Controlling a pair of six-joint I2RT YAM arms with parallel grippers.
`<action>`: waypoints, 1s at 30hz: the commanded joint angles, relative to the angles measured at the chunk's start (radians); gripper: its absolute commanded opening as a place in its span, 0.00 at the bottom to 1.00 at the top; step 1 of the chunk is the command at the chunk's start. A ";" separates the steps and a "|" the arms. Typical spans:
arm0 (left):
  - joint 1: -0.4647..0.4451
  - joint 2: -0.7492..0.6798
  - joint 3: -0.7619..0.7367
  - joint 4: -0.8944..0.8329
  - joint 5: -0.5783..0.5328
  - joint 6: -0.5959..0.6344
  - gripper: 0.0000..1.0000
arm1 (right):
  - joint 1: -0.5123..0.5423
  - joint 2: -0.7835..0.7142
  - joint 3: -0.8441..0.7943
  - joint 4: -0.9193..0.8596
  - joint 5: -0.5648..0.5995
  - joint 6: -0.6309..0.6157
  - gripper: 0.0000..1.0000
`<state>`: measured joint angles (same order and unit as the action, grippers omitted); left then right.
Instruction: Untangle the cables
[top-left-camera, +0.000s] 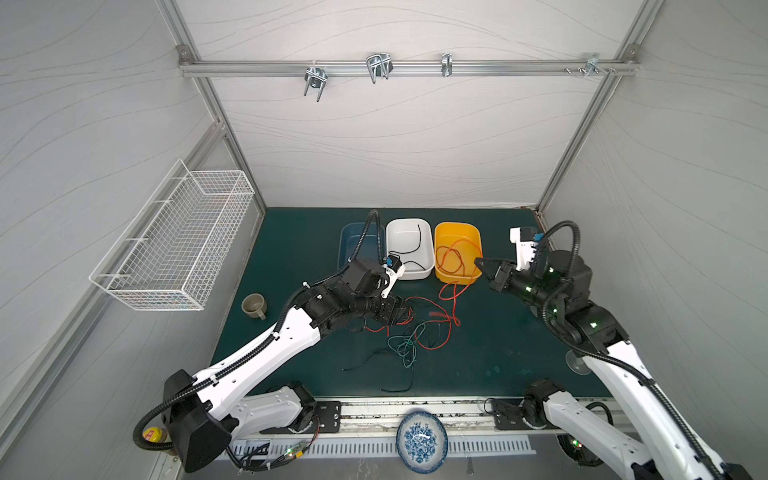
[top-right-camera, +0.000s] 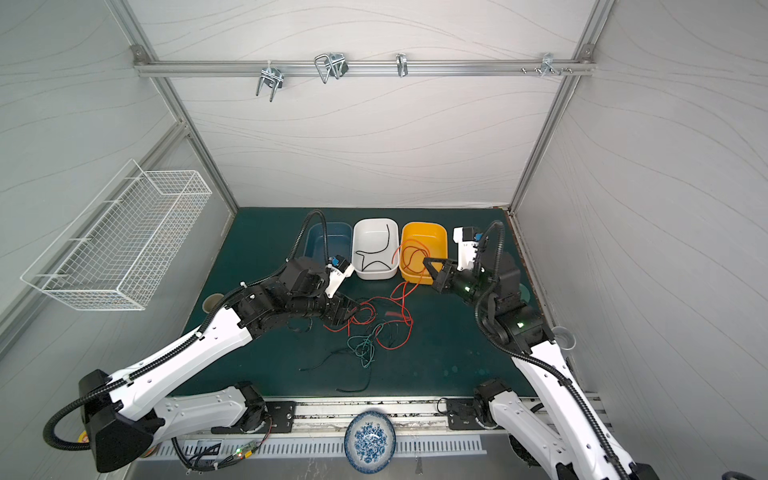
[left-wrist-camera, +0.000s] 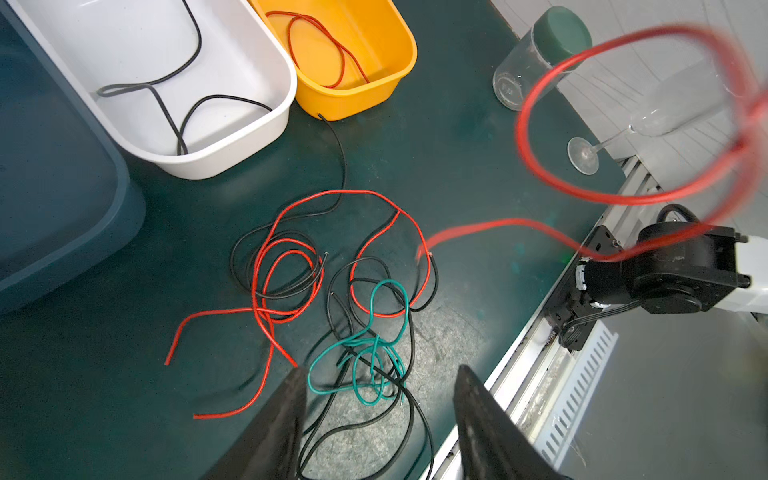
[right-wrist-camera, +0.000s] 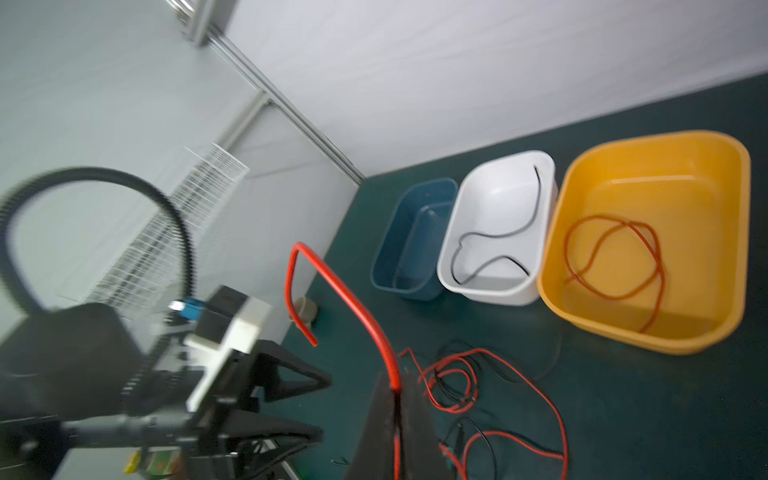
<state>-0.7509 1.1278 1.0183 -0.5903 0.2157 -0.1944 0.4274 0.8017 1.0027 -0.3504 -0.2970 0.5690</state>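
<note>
Right claw (right-wrist-camera: 395, 384) tight on red cable (right-wrist-camera: 345, 291)

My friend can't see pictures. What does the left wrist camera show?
The left pincer hangs open above a tangle of red, black and green cables on a dark green table. Nearby sit a white tub holding a black cable and a yellow tub holding a red cable. A blurry red loop hangs in the air.

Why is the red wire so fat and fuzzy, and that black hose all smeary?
Left wrist view: the red cable hangs close to the lens, out of focus, while the tangle on the mat is sharp. Right wrist view: the ribbed hose is smeared, likely motion blur. Both top views: sharp and evenly lit.
</note>
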 joint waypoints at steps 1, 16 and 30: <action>0.002 -0.024 -0.001 0.059 0.039 0.005 0.59 | -0.004 0.025 0.120 -0.094 -0.040 0.002 0.00; 0.002 -0.247 -0.191 0.388 0.236 -0.133 0.74 | -0.002 0.098 0.086 -0.040 -0.215 0.078 0.00; -0.086 -0.177 -0.247 0.673 0.296 -0.435 0.77 | 0.042 0.059 -0.047 0.145 -0.254 0.143 0.00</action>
<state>-0.8165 0.9329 0.7696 -0.0566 0.4889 -0.5472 0.4591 0.8837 0.9688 -0.2920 -0.5274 0.6849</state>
